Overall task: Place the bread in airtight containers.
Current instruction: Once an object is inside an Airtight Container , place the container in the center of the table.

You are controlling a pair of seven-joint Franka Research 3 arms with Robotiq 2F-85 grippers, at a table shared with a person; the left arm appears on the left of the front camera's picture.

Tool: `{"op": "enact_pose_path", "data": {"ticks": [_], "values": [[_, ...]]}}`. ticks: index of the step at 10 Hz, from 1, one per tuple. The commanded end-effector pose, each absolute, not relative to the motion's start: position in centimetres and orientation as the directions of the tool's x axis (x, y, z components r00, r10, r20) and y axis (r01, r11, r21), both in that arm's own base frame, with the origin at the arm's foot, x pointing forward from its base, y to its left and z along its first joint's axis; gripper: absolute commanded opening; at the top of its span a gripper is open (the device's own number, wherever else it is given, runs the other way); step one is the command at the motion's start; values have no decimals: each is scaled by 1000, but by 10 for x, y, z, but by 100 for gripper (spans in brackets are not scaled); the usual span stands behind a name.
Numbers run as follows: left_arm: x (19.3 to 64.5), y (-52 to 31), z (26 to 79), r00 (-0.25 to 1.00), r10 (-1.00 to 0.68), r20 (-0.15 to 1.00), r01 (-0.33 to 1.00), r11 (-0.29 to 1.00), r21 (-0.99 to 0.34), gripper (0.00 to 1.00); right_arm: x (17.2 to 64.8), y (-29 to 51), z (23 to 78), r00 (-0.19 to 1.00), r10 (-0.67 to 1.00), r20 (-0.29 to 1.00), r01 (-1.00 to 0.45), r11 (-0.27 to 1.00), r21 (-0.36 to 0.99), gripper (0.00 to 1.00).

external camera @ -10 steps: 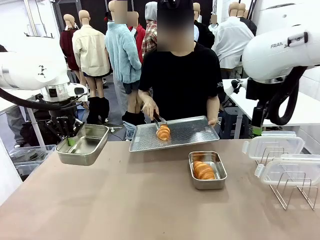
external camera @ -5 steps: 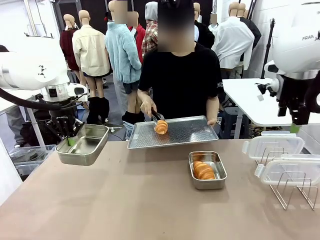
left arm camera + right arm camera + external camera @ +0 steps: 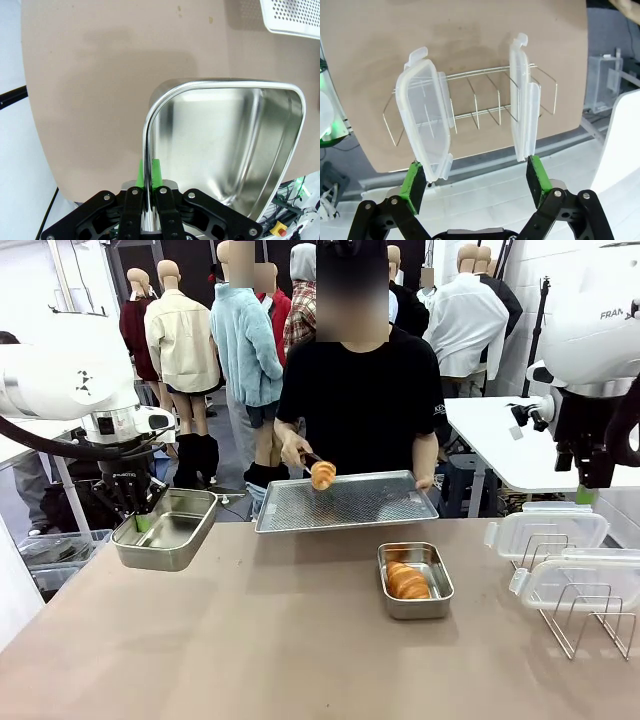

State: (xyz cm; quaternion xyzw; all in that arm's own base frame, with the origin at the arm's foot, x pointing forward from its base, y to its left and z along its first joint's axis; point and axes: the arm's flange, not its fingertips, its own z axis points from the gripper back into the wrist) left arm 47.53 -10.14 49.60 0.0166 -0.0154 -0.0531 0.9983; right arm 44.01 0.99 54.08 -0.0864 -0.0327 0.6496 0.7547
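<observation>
A shiny, empty steel pan (image 3: 215,145) is clamped at its rim by the left jaws; the right jaws are spread wide, empty.

White rounded arms (image 3: 60,380), black cables (image 3: 40,440); right end effector (image 3: 475,174) black, green pads (image 3: 413,181), silver screws (image 3: 553,192); person (image 3: 362,355): black T-shirt (image 3: 350,410).

Bright, even overhead light; the front view is sharp, with soft, faint shadows on the bench (image 3: 250,640); in the left wrist view the steel pan (image 3: 225,145) shows glare streaks and mirror reflections, and a dim blotch shades the bench beyond it; wide-angle distortion bends the bench edges in both wrist views; the clear lids (image 3: 427,130) catch pale highlights.
</observation>
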Motion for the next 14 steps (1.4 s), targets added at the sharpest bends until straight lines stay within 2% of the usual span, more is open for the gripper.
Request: {"op": "enact_pose_path", "data": {"ticks": [1, 14], "values": [[476, -99, 499, 992, -122, 45, 120, 992, 34, 0, 441, 10, 541, 167, 984, -58, -971, 154, -184, 100], [476, -99, 499, 992, -122, 45, 120, 992, 34, 0, 441, 10, 541, 167, 984, -58, -971, 154, -184, 100]]}}
